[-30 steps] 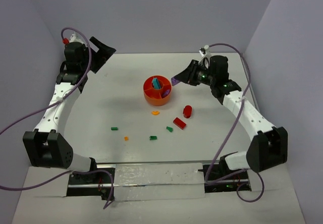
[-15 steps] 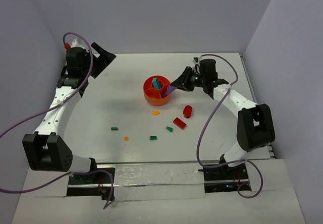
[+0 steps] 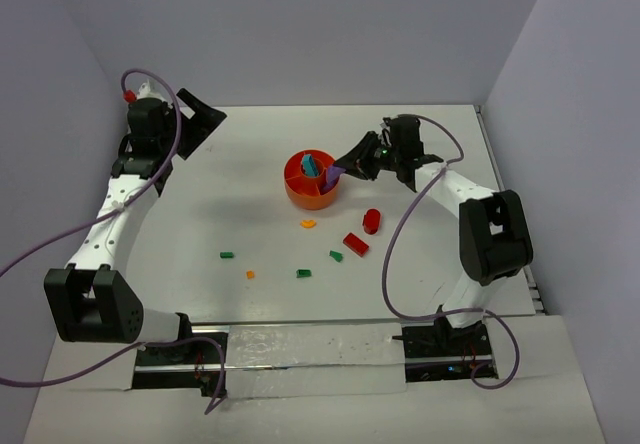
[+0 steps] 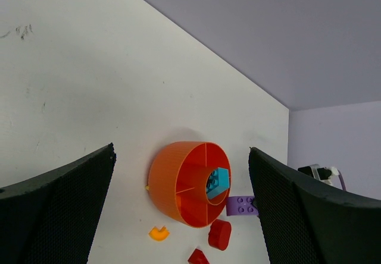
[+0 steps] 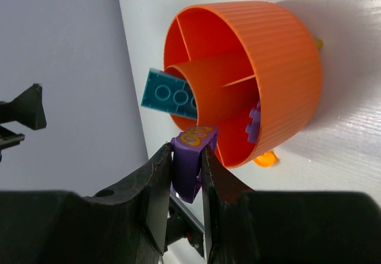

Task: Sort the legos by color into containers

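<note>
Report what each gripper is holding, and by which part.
The right gripper pinches a purple brick across its sides, one end jutting out by the rim of the orange bowl. The left gripper is open, holding nothing.
</note>
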Robot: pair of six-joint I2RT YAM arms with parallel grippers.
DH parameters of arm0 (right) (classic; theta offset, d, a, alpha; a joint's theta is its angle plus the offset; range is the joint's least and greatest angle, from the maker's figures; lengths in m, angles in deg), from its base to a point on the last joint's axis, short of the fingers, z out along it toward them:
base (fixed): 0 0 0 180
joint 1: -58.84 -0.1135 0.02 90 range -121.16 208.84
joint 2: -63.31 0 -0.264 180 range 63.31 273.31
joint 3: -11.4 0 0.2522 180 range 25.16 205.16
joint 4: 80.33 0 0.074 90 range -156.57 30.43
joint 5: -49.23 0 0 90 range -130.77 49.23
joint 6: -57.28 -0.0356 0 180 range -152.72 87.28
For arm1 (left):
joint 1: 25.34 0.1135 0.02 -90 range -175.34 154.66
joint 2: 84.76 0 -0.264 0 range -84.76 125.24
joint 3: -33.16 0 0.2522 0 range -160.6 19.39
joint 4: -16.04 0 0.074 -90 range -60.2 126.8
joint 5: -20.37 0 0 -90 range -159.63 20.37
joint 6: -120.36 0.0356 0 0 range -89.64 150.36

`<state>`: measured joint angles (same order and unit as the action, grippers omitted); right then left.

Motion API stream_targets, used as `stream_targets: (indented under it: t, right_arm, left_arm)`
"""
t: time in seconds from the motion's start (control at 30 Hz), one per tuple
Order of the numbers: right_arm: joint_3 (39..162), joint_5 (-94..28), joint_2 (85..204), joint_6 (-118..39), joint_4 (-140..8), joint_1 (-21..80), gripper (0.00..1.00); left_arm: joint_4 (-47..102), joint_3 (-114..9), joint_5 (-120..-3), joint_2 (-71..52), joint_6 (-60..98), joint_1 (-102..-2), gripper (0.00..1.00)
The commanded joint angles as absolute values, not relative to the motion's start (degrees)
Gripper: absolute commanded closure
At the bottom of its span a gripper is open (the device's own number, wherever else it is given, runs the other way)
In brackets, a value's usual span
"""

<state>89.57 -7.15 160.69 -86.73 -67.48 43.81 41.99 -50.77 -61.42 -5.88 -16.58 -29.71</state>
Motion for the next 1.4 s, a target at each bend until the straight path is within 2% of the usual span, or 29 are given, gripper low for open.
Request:
stream_targets:
  t: [0.0,0.23,0.3,0.47,0.53,0.67,0.73,1.1,1.37]
  right_arm:
    - [93.6,-8.3,162.3,-88.9,-68.3,43.6,0.98]
    - [94.8,-8.3,164.3,-89.8,-68.7,43.5,0.94]
    - [94.8,-8.3,164.7,-89.9,-68.4,43.5,0.79]
    - [95.4,-8.3,165.8,-89.9,-67.9,43.5,0.72]
    - [95.7,-8.4,166.2,-89.9,-67.6,43.5,0.59]
    - [96.9,-8.4,166.6,-89.1,-67.0,43.5,0.43]
    - [97.1,-8.4,166.6,-88.9,-67.0,43.5,0.32]
    - [98.9,-6.8,165.0,-84.8,-65.0,43.6,0.3]
    - [100.4,-9.3,156.3,-74.1,-56.0,44.1,0.29]
  left_arm:
    - [39.3,-50.9,-60.9,-7.8,-16.7,-29.1,0.01]
    - [39.3,-50.5,-60.6,-7.9,-16.7,-28.6,0.01]
    - [39.2,-50.5,-60.6,-7.8,-16.7,-28.4,0.01]
    - [39.3,-50.6,-60.4,-7.5,-16.7,-28.2,0.01]
    - [39.2,-50.6,-60.3,-7.5,-16.7,-28.1,0.01]
    - [39.2,-50.5,-60.1,-7.5,-16.8,-28.0,0.01]
    - [39.1,-50.4,-60.0,-7.4,-16.8,-28.0,0.01]
    - [38.4,-50.1,-59.4,-7.4,-16.2,-27.8,0.02]
    - [35.1,-48.2,-62.1,-9.7,-11.0,-28.0,0.02]
